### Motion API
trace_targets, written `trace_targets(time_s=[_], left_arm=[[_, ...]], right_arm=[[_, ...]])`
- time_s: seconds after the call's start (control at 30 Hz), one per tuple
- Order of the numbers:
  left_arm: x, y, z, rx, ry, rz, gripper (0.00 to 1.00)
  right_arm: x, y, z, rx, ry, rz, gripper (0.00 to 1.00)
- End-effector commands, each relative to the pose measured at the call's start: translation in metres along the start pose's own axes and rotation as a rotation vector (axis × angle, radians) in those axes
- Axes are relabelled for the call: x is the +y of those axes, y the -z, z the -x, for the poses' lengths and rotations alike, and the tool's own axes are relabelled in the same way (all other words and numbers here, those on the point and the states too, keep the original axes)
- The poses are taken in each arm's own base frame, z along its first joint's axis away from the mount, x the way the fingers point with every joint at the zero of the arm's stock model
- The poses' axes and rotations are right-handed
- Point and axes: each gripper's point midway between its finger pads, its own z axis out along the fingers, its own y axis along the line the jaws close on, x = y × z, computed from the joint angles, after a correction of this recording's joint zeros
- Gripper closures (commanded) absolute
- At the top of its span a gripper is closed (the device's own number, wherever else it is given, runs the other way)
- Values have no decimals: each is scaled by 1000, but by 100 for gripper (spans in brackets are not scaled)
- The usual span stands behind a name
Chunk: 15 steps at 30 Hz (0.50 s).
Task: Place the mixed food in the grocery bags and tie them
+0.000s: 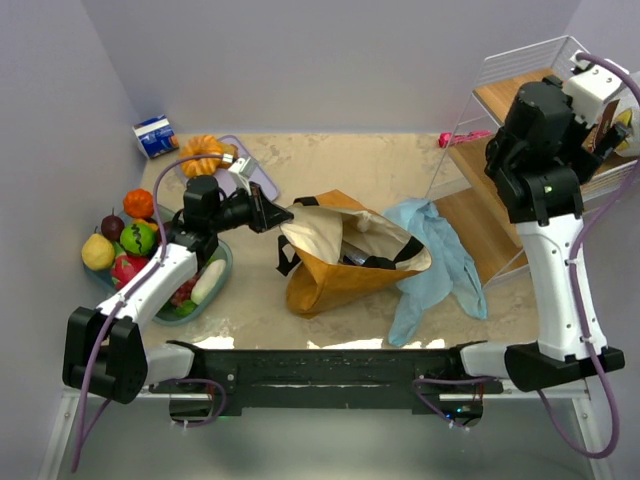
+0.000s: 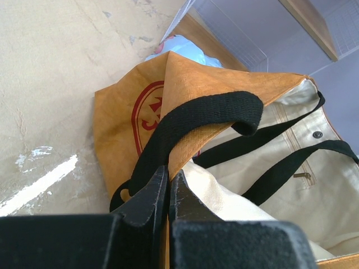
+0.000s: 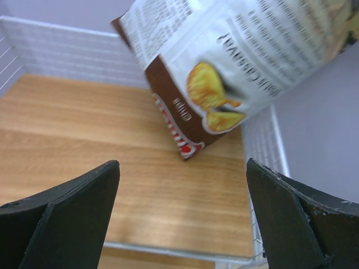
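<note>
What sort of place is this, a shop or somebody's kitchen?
Probably neither: it looks like a lab test bench. Plain lilac-grey partition walls box in a small beige tabletop, and black-and-white robot arms, left and right, flank a mustard-tan fabric tote bag.

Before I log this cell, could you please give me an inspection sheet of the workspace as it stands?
Surface: beige marbled table.
Job's things: mustard-tan fabric tote lying open; light-blue plastic bag crumpled beside it; round green watermelon among fruits in clear teal plastic tub; brown-and-white snack packet tilted on wooden shelf.
Clutter: blue-and-white carton, lavender flat tray.
Grippers: left gripper jaws shut on tote rim; right gripper jaws open before packet.
Cables: purple cable looped along each arm.
Surroundings: white wire rack; grey walls.
</note>
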Motion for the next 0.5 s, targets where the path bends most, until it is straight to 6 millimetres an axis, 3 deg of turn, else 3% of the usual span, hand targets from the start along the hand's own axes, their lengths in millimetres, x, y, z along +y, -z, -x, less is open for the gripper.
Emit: trace_targets(time_s=[0.0,0.23,0.47], left_arm=[[0,1,6,-24,-38,-9,100],[6,-2,-3,-4,-14,-9,100],[10,-6,-8,12,8,-13,100]], right_arm=[[-38,-17,22,-36,-67,-127,2],[-53,-55,5,0,-52,-165,4],[-39,-74,8,-14,-60,-104,6]])
